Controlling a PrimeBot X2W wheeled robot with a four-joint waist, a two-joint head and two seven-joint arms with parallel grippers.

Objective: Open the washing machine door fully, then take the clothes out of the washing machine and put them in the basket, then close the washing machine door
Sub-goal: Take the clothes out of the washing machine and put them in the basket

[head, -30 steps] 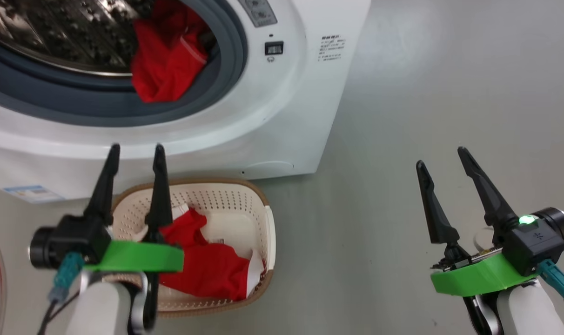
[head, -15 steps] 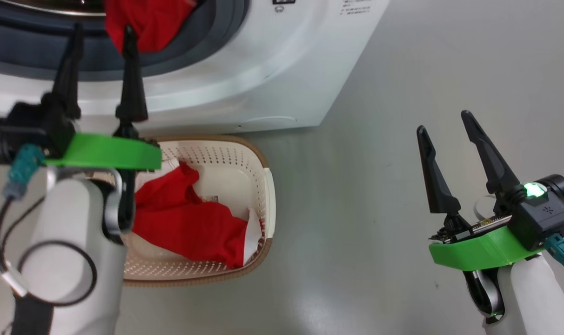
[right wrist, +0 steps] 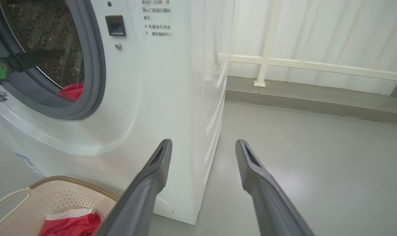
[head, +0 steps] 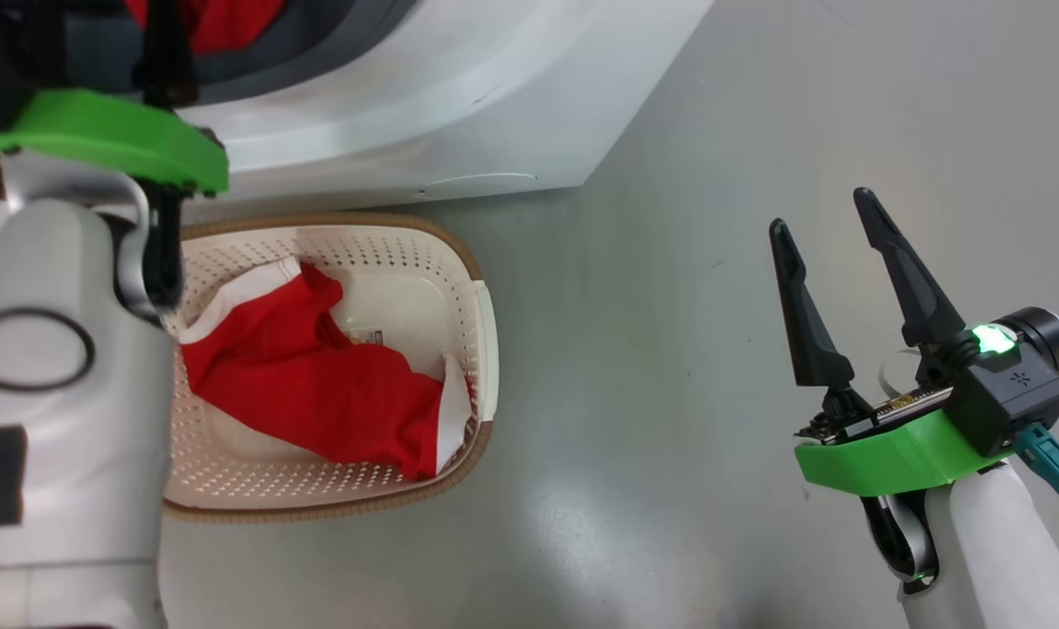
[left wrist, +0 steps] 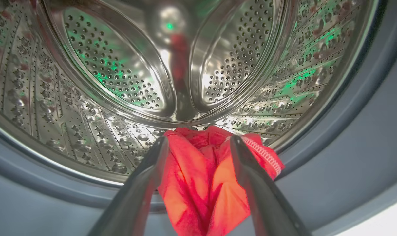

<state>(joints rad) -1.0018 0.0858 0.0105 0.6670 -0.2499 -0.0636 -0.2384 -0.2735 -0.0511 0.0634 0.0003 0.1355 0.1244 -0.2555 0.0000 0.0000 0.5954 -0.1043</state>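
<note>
The white washing machine (head: 460,105) stands with its mouth uncovered; its door is out of view. A piece of the red clothes (left wrist: 198,183) hangs from the steel drum (left wrist: 120,82) over the grey seal (left wrist: 365,147). My left gripper (left wrist: 200,141) is open at the drum mouth, one finger on either side of that red piece. More red clothes (head: 320,393) with white trim lie in the cream basket (head: 486,332) on the floor in front of the machine. My right gripper (head: 818,211) hovers open over the floor to the right, holding nothing.
Grey floor (head: 669,393) spreads to the right of the machine and basket. A white railing (right wrist: 283,62) runs along the wall behind. My pale left forearm (head: 66,393) overlaps the basket's left side. A blue label (right wrist: 28,164) sits low on the machine's front.
The head camera has tilted down. My left gripper has moved down from over the basket and reached forward into the drum mouth, around the red piece. The right gripper has moved lower.
</note>
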